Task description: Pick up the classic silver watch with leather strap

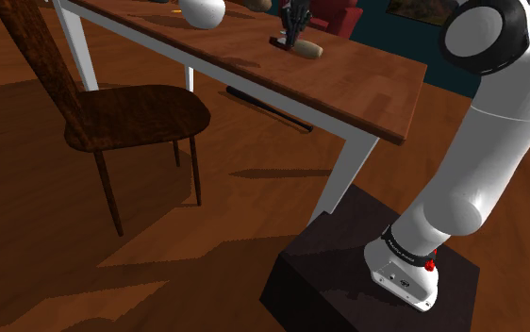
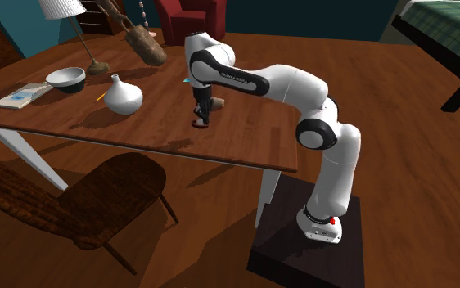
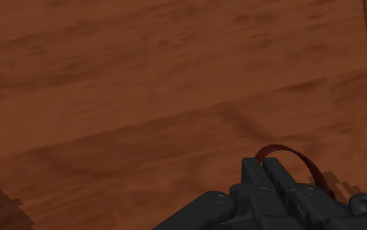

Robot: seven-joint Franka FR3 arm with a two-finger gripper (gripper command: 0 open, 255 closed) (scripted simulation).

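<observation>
My black gripper (image 3: pixel 262 163) has its fingers pressed together on a thin dark red strap loop (image 3: pixel 301 161), the watch's band, which arches out from between the fingertips; the watch face is hidden behind the fingers. In the shoulder view the gripper (image 1: pixel 292 36) points straight down at the far side of the wooden table (image 1: pixel 348 90), with a small dark piece of the watch (image 1: pixel 280 41) at its tips. The second exterior view has the gripper (image 2: pixel 201 117) low over the tabletop near the table's middle.
A tan oval object (image 1: pixel 310 49) lies right beside the gripper. A white vase (image 2: pixel 123 96), a bowl (image 2: pixel 66 78), a book (image 2: pixel 22 94) and a lamp (image 2: pixel 73 24) stand on the table. A dark wooden chair (image 1: pixel 131 118) stands at the table's side.
</observation>
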